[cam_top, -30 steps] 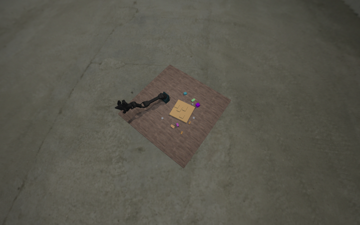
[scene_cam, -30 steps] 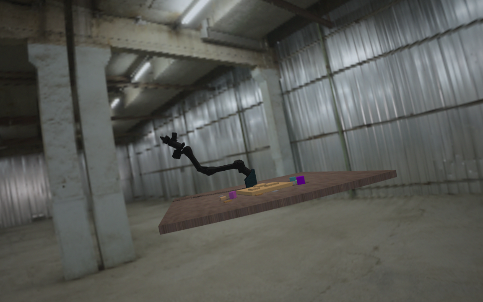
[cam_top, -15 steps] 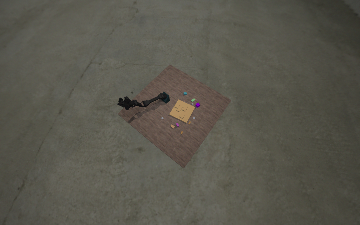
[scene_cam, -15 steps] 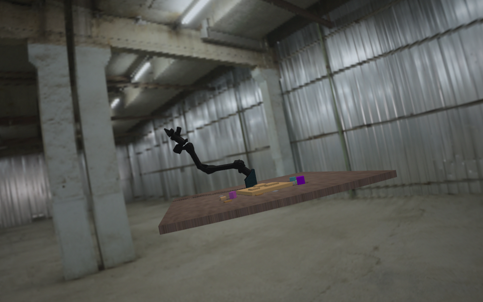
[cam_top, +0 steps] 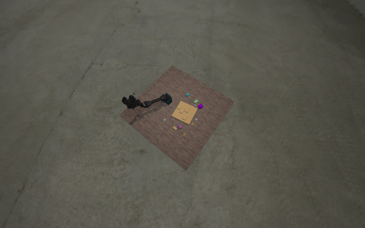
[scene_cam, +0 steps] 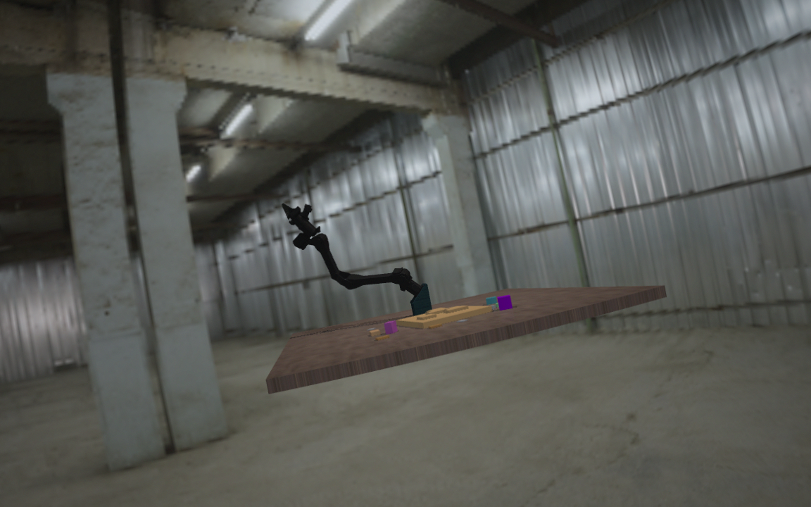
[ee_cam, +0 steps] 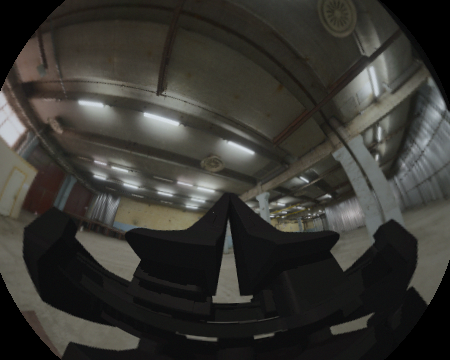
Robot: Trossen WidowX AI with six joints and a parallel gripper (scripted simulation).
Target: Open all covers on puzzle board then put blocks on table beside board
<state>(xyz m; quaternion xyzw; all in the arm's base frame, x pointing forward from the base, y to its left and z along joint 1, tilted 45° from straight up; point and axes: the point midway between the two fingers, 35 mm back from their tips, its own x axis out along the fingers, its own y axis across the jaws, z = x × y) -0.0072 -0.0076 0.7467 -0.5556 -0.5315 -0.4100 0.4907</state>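
Observation:
The tan puzzle board lies on the table. Several covers of the same tan colour show as thin raised plates on it; whether they stand open, and what the wells hold, is too small to tell. Around the board lie a purple cube, a teal block, a green block, a magenta block and a pale orange block. My gripper is shut and empty, its fingertips meeting. It is raised high and far from the board, pointing up and away.
The brown table also bears two small orange pieces and small pale grey pieces near the board. The arm's dark teal base stands beside the board.

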